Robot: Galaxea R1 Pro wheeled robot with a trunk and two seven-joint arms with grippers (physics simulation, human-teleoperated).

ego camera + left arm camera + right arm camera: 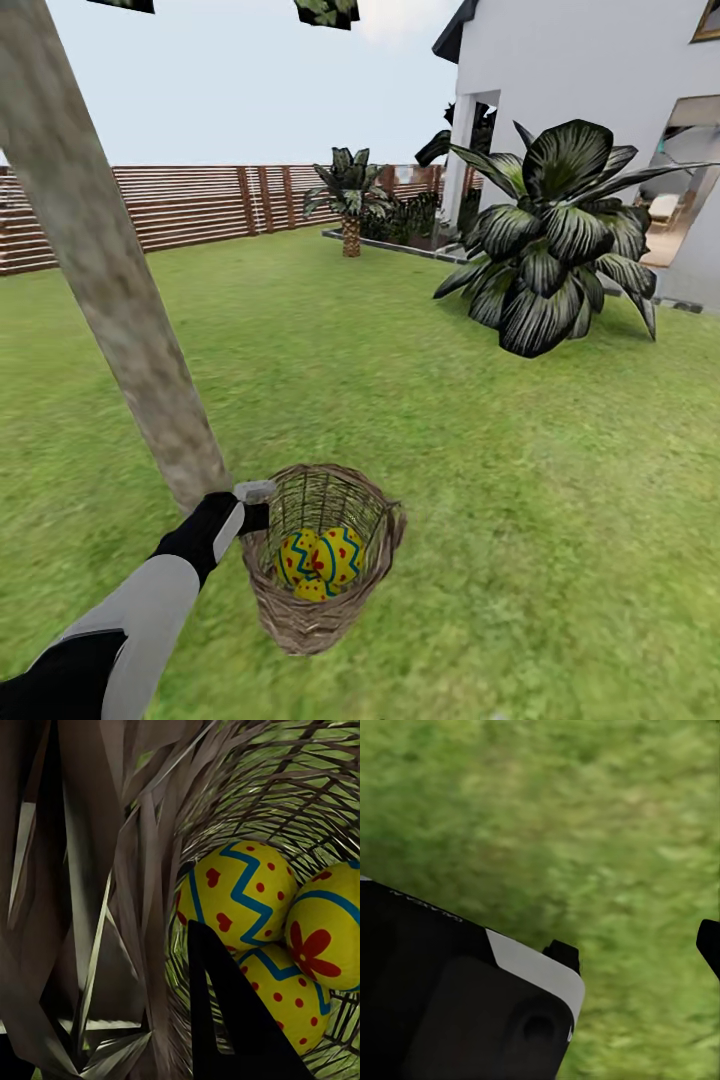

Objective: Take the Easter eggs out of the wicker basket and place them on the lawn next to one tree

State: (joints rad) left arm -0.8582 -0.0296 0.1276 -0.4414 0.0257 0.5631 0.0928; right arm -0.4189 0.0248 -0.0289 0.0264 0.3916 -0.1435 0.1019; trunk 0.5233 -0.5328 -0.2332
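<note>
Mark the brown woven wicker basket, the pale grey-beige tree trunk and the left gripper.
Brown woven wicker basket (300,625), head view, lower outer wall.
Pale grey-beige tree trunk (110,300), head view, mid trunk.
Left gripper (255,505), head view, at the basket rim.

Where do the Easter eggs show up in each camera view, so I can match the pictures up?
Head view: the Easter eggs sit low and left of centre, inside the wicker basket near the tree.
Left wrist view: the eggs take up the right half, seen through the basket's weave.
Right wrist view: no eggs, just the lawn.
Shared landmark: the basket's lattice weave links the head and left wrist views; grass appears in all three.
</note>
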